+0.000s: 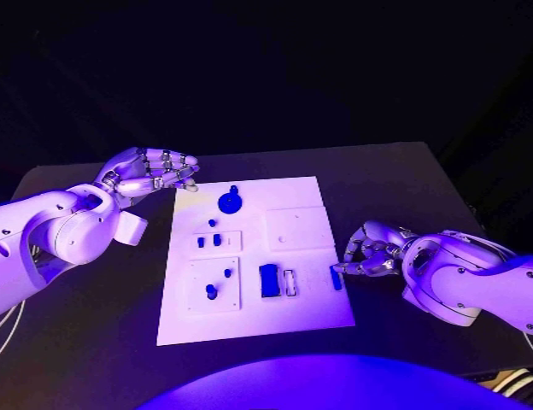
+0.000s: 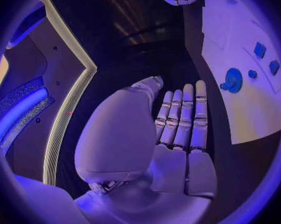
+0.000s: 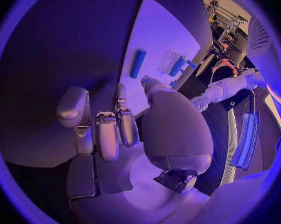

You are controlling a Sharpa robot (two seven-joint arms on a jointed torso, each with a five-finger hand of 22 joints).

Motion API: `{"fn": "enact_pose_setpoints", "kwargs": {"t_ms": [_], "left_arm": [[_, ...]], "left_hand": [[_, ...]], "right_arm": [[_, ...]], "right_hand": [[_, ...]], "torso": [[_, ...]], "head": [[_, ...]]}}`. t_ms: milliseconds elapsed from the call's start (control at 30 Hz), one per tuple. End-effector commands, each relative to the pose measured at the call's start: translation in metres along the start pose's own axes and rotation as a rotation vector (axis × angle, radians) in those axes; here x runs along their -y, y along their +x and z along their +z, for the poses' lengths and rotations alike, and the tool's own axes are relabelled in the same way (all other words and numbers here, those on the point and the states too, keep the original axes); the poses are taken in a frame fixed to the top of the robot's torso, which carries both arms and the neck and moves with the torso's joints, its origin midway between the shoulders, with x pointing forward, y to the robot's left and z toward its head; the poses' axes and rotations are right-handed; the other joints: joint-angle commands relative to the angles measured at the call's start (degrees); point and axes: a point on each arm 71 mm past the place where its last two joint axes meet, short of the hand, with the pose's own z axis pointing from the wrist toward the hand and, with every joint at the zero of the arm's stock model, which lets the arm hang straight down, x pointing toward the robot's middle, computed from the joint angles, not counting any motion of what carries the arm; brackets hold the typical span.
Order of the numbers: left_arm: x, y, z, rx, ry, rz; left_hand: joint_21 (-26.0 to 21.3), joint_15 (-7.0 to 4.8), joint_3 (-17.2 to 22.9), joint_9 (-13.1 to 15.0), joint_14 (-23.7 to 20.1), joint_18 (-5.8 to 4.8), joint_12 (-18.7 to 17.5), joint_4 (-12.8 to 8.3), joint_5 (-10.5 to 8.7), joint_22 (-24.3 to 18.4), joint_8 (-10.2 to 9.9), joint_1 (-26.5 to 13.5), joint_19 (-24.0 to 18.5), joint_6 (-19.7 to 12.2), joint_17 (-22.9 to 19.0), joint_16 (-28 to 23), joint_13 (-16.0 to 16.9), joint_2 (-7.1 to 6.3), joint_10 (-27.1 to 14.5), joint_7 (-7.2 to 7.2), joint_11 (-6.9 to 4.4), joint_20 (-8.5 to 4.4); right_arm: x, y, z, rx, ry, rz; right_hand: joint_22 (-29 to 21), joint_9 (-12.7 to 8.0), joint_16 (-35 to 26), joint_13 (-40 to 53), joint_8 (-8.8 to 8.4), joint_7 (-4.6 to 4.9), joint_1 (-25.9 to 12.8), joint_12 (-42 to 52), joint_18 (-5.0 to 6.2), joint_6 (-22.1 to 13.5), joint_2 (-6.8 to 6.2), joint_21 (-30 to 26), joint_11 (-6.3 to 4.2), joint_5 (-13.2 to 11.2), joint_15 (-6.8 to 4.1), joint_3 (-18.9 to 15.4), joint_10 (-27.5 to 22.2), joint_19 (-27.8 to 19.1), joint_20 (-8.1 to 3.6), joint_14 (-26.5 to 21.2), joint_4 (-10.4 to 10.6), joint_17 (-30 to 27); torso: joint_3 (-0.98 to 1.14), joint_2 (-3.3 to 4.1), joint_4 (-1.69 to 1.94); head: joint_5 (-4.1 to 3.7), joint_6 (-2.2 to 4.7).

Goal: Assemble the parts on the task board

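On the black table (image 1: 389,171) lies the white rectangular task board (image 1: 257,290), its near edge toward the robot. Nearest on it sit a dark blue rectangular block (image 1: 269,280) beside a pale slot, and to its left two small blue pieces (image 1: 213,290) on a raised square plate. At the board's right edge a small blue part (image 1: 336,278) lies below the fingertips of the right hand (image 1: 371,252), whose fingers curl inward; they do not touch the part. Farther along the board stand two small blue pegs (image 1: 208,240) on a small plate, then a round blue knob-like part (image 1: 230,202) near the far end. At the board's far left corner hovers the left hand (image 1: 155,169), holding nothing, its fingers loosely bent in the head view and lying straight, side by side in the left wrist view (image 2: 180,119)
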Motion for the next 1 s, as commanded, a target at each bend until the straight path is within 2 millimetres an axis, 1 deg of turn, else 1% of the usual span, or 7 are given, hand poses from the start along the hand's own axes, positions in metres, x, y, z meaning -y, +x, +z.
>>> {"fn": "enact_pose_setpoints", "kwargs": {"t_ms": [33,67,100,167,667,833,1000], "left_arm": [[0.002,0.002,0.000,-0.014,0.014,-0.004],[0.002,0.002,0.000,-0.014,0.014,-0.004],[0.002,0.002,0.000,-0.013,0.014,-0.004],[0.002,0.002,0.000,-0.013,0.014,-0.004],[0.001,0.001,-0.001,-0.015,0.012,-0.004],[0.001,0.001,-0.001,-0.014,0.011,-0.004],[0.001,0.000,-0.001,-0.014,0.010,-0.004]], "left_hand": [[0.0,-0.03,0.2,-0.1,-0.3,0.33,0.3,0.0,-0.01,0.1,0.2,-0.7,-0.3,-0.3,-0.1,0.1,0.0,0.03,-0.5,1.11,0.01,-0.05],[0.0,-0.03,0.2,-0.1,-0.3,0.33,0.3,0.0,-0.01,0.1,0.2,-0.7,-0.3,-0.3,-0.1,0.1,0.0,0.03,-0.5,1.11,0.01,-0.05],[0.0,-0.03,0.2,-0.1,-0.3,0.33,0.3,0.0,-0.01,0.1,0.2,-0.7,-0.3,-0.3,-0.1,0.1,0.0,0.03,-0.5,1.11,0.01,-0.05],[0.0,-0.03,0.2,-0.1,-0.3,0.33,0.3,0.0,-0.01,0.1,0.2,-0.7,-0.3,-0.3,-0.1,0.1,0.0,0.03,-0.5,1.11,0.01,-0.05],[0.0,-0.03,0.2,-0.1,-0.3,0.33,0.3,0.0,-0.01,0.1,0.2,-0.7,-0.3,-0.3,-0.1,0.1,0.0,0.03,-0.5,1.11,0.01,-0.05],[0.0,-0.03,0.2,-0.1,-0.3,0.33,0.3,0.0,-0.01,0.1,0.2,-0.7,-0.3,-0.3,-0.1,0.1,0.0,0.03,-0.5,1.11,0.01,-0.05],[0.0,-0.02,0.3,-0.1,-0.3,0.34,0.3,0.0,-0.01,0.1,0.3,-0.8,-0.4,-0.3,-0.1,0.1,0.0,0.04,-0.5,1.11,0.01,-0.03]], "right_arm": [[-0.001,0.007,0.000,-0.032,0.008,-0.039],[-0.002,0.008,0.000,-0.032,0.005,-0.039],[-0.003,0.009,0.000,-0.031,0.002,-0.040],[-0.004,0.010,0.000,-0.031,-0.004,-0.041],[-0.007,0.016,0.004,-0.061,0.001,-0.070],[-0.009,0.019,0.008,-0.063,-0.008,-0.103],[-0.013,0.025,0.011,-0.065,-0.031,-0.173]], "right_hand": [[3.1,0.1,-0.1,8.3,0.10,-0.08,-0.3,-0.2,0.48,0.3,0.19,0.1,-0.51,-0.2,-0.35,-1.5,1.4,0.2,-0.15,4.7,0.0,8.4],[3.1,0.1,-0.1,8.3,0.10,-0.08,-0.3,-0.2,0.48,0.3,0.19,0.1,-0.51,-0.2,-0.35,-1.5,1.4,0.2,-0.15,4.7,0.0,8.4],[3.2,0.3,-0.1,8.4,0.15,-0.15,0.2,-0.2,0.44,0.3,0.99,0.2,-0.57,-0.1,-0.39,-3.5,1.5,0.3,-0.21,4.7,0.0,8.5],[3.2,0.4,0.0,8.4,0.27,-0.23,0.7,-0.1,0.43,0.5,1.26,0.3,-0.62,-0.1,-0.43,-4.0,1.5,0.4,-0.23,4.8,-0.1,8.6],[3.6,0.9,0.1,8.6,0.98,-0.64,2.8,0.2,0.32,1.3,2.18,1.0,-0.98,-0.1,-0.70,-5.6,1.7,0.6,-0.43,4.9,-0.2,9.1],[3.8,1.2,0.2,8.7,1.09,-0.77,5.3,0.3,0.26,1.3,2.46,1.2,-1.11,0.0,-0.83,-5.7,1.8,0.8,-0.57,4.9,-0.4,9.2],[3.8,1.2,0.1,8.8,1.11,-0.81,6.8,0.3,0.24,1.2,2.33,1.2,-1.16,0.0,-0.87,-5.8,1.8,0.8,-0.62,4.9,-0.5,9.2]], "torso": [[0.03,0.01,-0.05],[0.04,0.02,-0.03],[0.05,0.01,-0.02],[0.07,0.00,-0.06],[0.06,0.01,-0.02],[0.07,0.01,-0.02],[0.03,0.01,-0.02]], "head": [[0.18,-0.10],[0.19,-0.09],[0.19,-0.08],[0.22,-0.06],[0.27,-0.15],[0.28,-0.13],[0.42,-0.25]]}}
